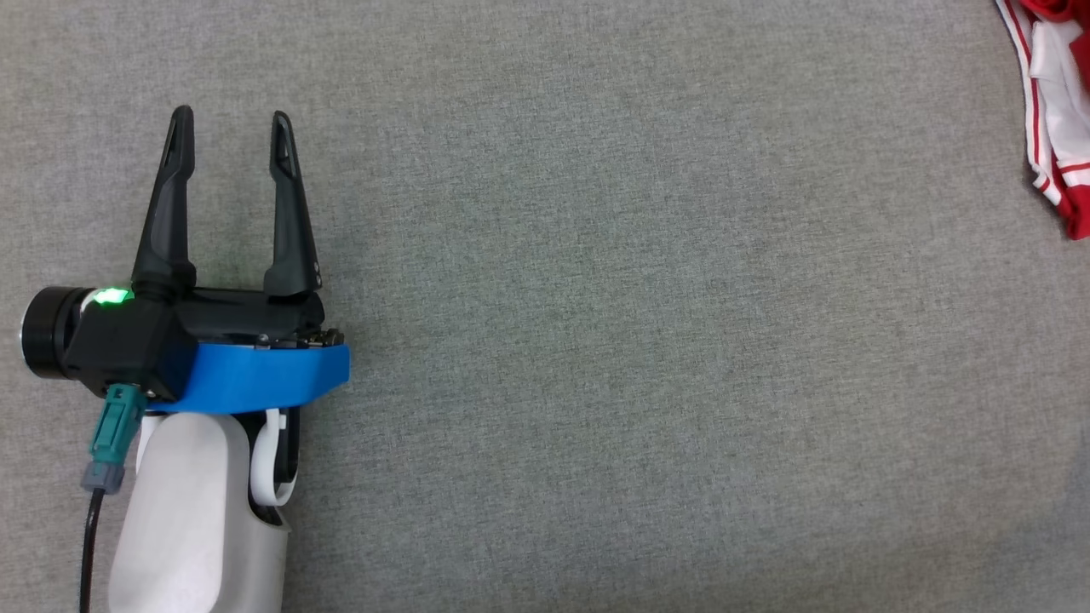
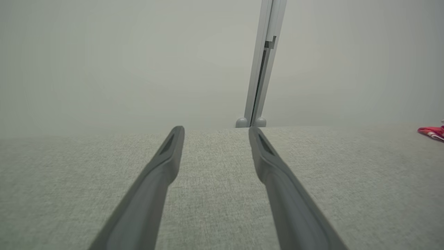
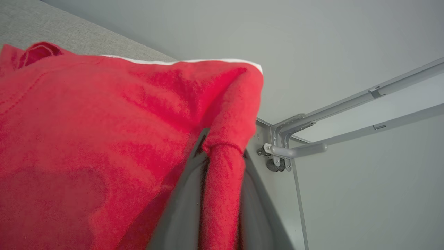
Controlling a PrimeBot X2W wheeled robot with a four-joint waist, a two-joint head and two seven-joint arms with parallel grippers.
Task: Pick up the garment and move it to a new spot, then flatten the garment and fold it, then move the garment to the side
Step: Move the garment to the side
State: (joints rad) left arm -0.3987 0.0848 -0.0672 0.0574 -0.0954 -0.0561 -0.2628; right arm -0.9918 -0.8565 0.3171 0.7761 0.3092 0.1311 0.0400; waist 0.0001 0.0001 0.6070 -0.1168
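Garment (image 1: pixel 1060 111): red cloth with white bands and stripes, bunched at the far right edge of the grey fabric surface (image 1: pixel 596 340) in the head view, partly cut off by the frame.

In the right wrist view the garment (image 3: pixel 104 139) covers the left and middle of the frame as a broad red sheet with a white edge along its top. A narrow fold of it runs down between the two dark fingers (image 3: pixel 184 208) of the right gripper (image 3: pixel 225 149). These fingers stand narrowly apart, and the fold fills the gap and touches both, so the cloth is pinched. Beyond it are a pale wall and a grey metal bracket with rails (image 3: pixel 291 146).

The left gripper (image 1: pixel 232 119) lies at the left of the head view, well apart from the garment, with its fingers pointing up the frame and spread wide. Whether they rest on the surface cannot be told. A blue band (image 1: pixel 255 379) wraps the wrist, a green light (image 1: pixel 109 296) glows on the housing, and a teal connector (image 1: pixel 115 430) leads to a dark cable.

In the left wrist view the left gripper (image 2: pixel 215 132) shows the same wide spread, with the grey surface visible through the gap. An upright metal post (image 2: pixel 263 62) stands against the wall beyond the fingertips, and a small red edge of the garment (image 2: pixel 432 132) lies far right.
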